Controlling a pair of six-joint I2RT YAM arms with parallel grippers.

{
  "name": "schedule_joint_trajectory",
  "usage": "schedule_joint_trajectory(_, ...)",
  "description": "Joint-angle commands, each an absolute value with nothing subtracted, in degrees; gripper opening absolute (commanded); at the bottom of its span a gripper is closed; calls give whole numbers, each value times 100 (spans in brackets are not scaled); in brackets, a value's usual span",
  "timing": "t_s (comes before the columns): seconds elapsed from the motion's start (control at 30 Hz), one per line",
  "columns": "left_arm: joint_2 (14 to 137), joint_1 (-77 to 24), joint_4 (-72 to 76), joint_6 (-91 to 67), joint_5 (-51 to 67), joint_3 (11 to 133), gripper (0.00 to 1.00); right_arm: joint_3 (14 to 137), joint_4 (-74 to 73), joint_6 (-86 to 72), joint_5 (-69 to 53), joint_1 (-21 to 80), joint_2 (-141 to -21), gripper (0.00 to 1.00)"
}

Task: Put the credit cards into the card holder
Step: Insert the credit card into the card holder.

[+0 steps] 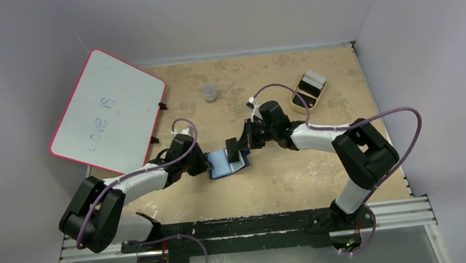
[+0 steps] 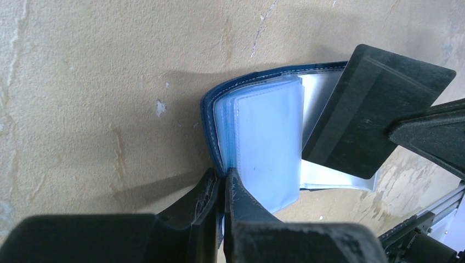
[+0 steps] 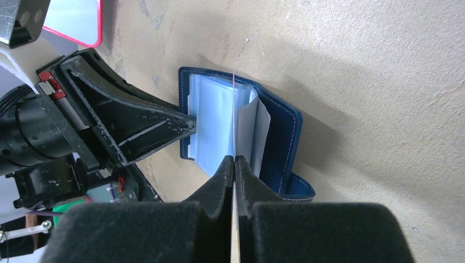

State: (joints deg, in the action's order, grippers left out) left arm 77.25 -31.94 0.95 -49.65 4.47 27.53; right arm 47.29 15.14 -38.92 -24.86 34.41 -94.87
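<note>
The card holder (image 1: pixel 223 165) lies open on the tan table, navy cover down and pale blue clear sleeves (image 2: pixel 263 142) fanned up. My left gripper (image 2: pixel 224 176) is shut on the holder's cover edge at its left side (image 3: pixel 183 104). My right gripper (image 3: pixel 234 160) is shut on one of the credit cards, seen edge-on as a thin line (image 3: pixel 234 109) standing between the sleeves. From the left wrist this card (image 2: pixel 373 115) looks dark grey and tilts over the holder's right half. Whether its tip sits inside a pocket I cannot tell.
A pink-edged whiteboard (image 1: pixel 107 112) leans at the back left. A small clear cup (image 1: pixel 210 93) stands at the back middle, and a tan oval tray (image 1: pixel 308 91) sits at the back right. Walls close in the table on three sides.
</note>
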Motion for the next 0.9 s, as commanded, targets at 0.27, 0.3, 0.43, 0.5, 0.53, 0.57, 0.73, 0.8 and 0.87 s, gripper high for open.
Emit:
schedule_joint_trajectory(0.27, 7781, -3216, -73, -4768, 343, 2822, 0, 4625, 2133, -4062, -2621, 3419, -9610, 0)
schedule_joint_trajectory(0.3, 7781, -3214, -73, -4772, 343, 2830, 0, 4607, 2154, -4075, -2626, 3419, -9633, 0)
schedule_joint_trajectory(0.43, 7785, -3208, -77, -4770, 343, 2843, 0, 4598, 2182, -4078, -2602, 3422, -9696, 0)
schedule_joint_trajectory(0.5, 7785, -3216, -76, -4772, 343, 2847, 0, 4590, 2188, -4078, -2581, 3426, -9718, 0)
schedule_joint_trajectory(0.53, 7788, -3209, -79, -4772, 343, 2848, 0, 4604, 2192, -4070, -2573, 3423, -9719, 0)
schedule_joint_trajectory(0.57, 7781, -3205, -81, -4777, 343, 2860, 0, 4593, 2219, -4076, -2586, 3425, -9728, 0)
schedule_joint_trajectory(0.73, 7795, -3215, -92, -4772, 327, 2857, 0, 4481, 2333, -4225, -2899, 3428, -9742, 0)
schedule_joint_trajectory(0.8, 7788, -3211, -111, -4772, 317, 2874, 0, 4403, 2329, -4265, -2981, 3428, -9721, 0)
schedule_joint_trajectory(0.87, 7806, -3207, -99, -4764, 301, 2875, 0, 4356, 2303, -4283, -3083, 3428, -9763, 0)
